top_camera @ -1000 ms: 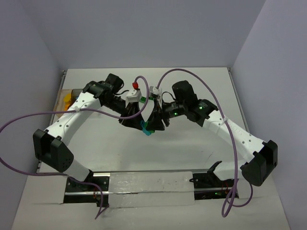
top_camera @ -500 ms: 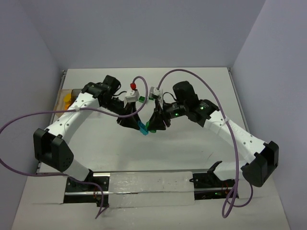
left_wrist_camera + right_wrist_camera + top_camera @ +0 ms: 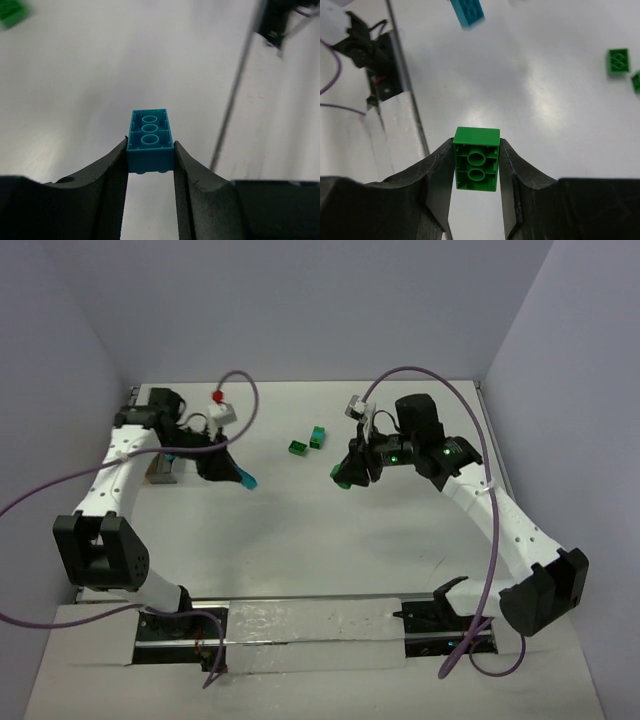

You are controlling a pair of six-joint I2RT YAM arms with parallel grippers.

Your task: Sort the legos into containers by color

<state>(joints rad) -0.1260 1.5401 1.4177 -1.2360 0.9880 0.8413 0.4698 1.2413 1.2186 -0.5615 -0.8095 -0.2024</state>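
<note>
My left gripper (image 3: pixel 240 478) is shut on a teal brick (image 3: pixel 246 481) and holds it above the table's left part. In the left wrist view the teal brick (image 3: pixel 150 141) sits clamped between the fingertips, underside up. My right gripper (image 3: pixel 344 478) is shut on a green brick (image 3: pixel 341 481) right of the middle. In the right wrist view the green brick (image 3: pixel 476 159) sits between the fingers. A loose green brick (image 3: pixel 297 447) and a small green-and-teal piece (image 3: pixel 318 436) lie at the back centre. A small see-through tray (image 3: pixel 160 470) is partly hidden under the left arm.
The two loose pieces also show in the right wrist view, the green brick (image 3: pixel 618 61) at the right edge. A blurred teal brick (image 3: pixel 468 11) is at that view's top. Purple cables loop over both arms. A metal rail (image 3: pixel 310 620) runs along the near edge.
The two grippers were together at the table's middle. The left arm has swung left with the teal brick, and the right arm has pulled right with the green brick.
</note>
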